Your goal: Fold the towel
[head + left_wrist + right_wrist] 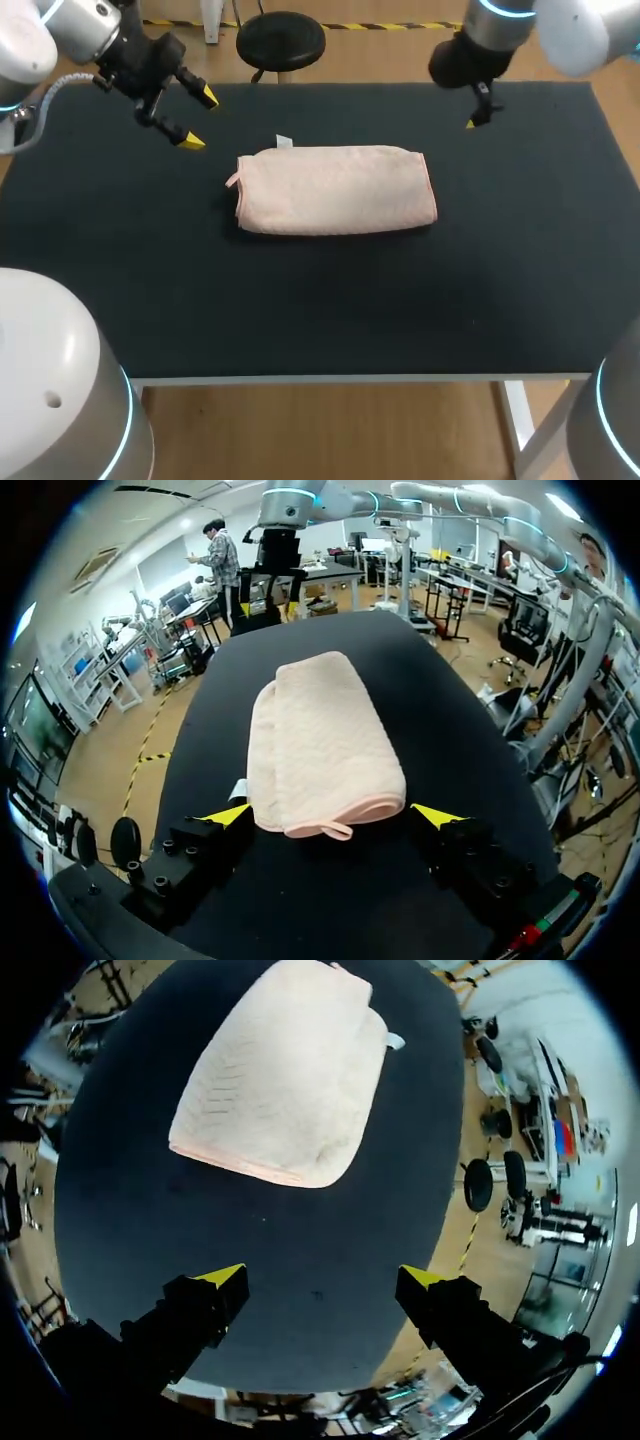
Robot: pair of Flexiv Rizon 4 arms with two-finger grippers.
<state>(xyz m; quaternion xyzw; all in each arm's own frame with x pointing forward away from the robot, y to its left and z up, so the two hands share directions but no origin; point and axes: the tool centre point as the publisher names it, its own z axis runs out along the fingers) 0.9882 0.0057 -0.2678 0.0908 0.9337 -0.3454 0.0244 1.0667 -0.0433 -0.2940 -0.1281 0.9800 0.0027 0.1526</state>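
Towel [325,740], ahead of left end effector [332,815]

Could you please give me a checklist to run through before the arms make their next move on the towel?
1. Left gripper open, holding nothing: ok.
2. Right gripper open, holding nothing: ok.
3. Towel wholly on the table, away from its edges: ok.
4. Towel already folded over, layers stacked: ok.
5. Hidden lower layers lined up evenly: cannot tell.
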